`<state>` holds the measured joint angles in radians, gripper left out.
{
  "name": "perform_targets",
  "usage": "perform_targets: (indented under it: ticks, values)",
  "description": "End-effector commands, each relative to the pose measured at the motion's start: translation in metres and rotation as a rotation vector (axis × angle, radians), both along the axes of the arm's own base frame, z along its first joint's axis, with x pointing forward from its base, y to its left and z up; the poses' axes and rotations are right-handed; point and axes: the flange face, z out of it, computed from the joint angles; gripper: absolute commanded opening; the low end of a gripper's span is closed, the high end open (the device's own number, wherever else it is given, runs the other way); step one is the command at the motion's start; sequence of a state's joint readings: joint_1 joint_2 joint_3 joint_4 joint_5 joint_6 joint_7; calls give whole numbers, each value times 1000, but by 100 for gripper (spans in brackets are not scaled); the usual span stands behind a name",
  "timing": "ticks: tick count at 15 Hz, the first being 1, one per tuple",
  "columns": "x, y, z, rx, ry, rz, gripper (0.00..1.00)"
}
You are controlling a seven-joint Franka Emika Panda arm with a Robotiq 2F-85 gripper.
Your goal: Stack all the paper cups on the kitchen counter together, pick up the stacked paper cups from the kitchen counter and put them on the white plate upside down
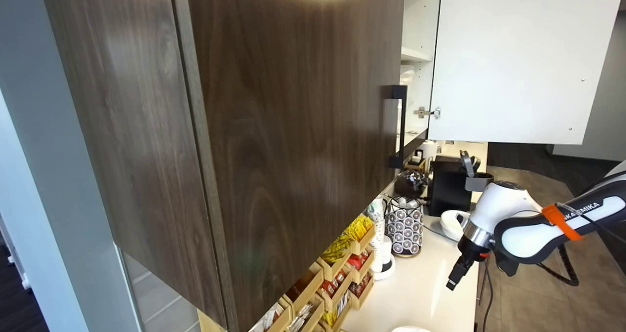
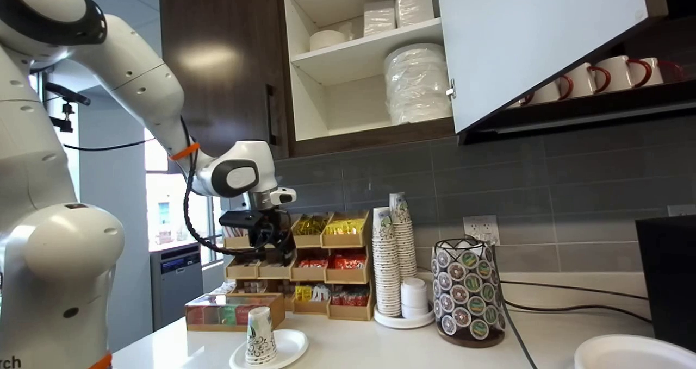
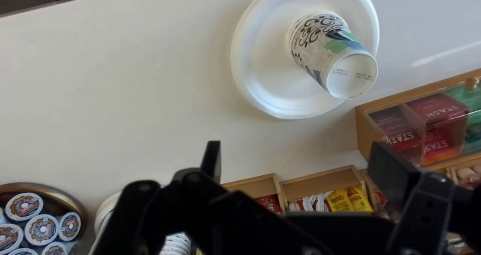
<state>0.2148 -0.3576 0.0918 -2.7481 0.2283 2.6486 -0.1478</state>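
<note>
A short stack of patterned white paper cups stands upside down on the white plate. The wrist view shows the cups bottom-up near the middle of the plate; how many are nested is unclear. The plate lies on the pale kitchen counter. In an exterior view only the plate's edge shows, and the cups are out of view there. My gripper is open and empty, its fingers wide apart. In both exterior views the gripper hangs above the counter, apart from the cups.
A tea box stands behind the plate, beside wooden condiment bins. Tall cup stacks and a coffee-pod holder stand along the wall. A white bowl sits at the right. A cabinet door hangs open above.
</note>
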Motion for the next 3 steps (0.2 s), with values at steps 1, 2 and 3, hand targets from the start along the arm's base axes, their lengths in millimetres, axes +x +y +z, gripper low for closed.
perform_targets:
  ticks: [1,2,3]
  values:
    - [0,0,0,-1,3,-1,100]
    - [0,0,-1,-2,6,-1,100]
    - [0,0,-2,-2,7,-1,100]
